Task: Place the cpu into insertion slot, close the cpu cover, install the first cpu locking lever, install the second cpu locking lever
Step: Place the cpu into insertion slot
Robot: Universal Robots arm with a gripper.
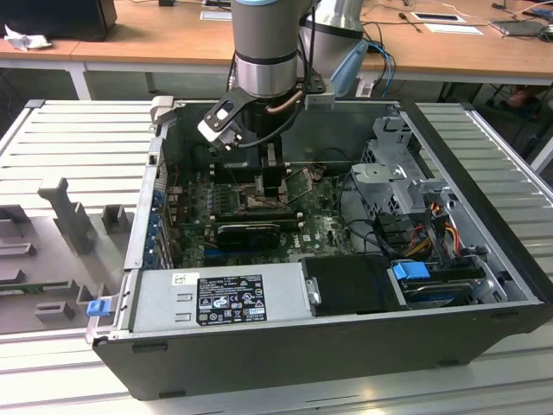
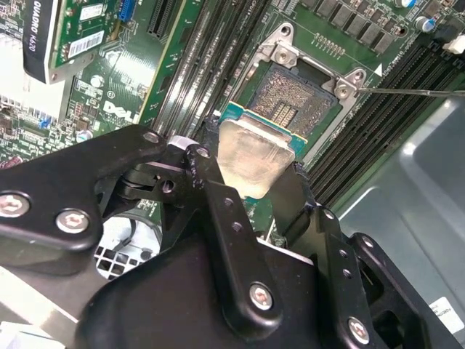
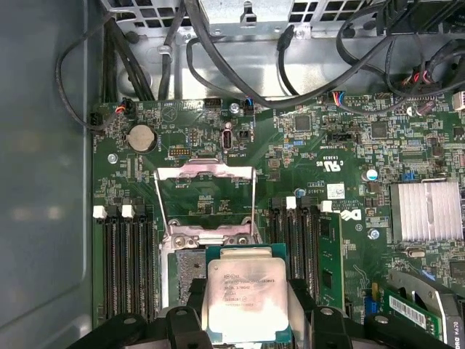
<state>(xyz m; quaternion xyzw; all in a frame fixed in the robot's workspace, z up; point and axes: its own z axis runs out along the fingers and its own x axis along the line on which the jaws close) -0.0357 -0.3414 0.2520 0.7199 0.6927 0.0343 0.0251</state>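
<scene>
The black pincer [image 2: 256, 182] is clamped on opposite edges of the small flat square silver-beige cpu [image 2: 251, 156], which partly overlaps the near side of the dark-rimmed square insertion slot [image 2: 294, 98], its grey metal-frame cpu cover [image 3: 207, 169] standing open beyond.

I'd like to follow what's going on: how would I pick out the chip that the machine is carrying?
Look inside the open computer case to the green motherboard beneath the arm. There the black hand grips the cpu by two edges, close by the insertion slot. It is the one flat square with a pale silver top; the memory slots beside it are long and black.
</scene>
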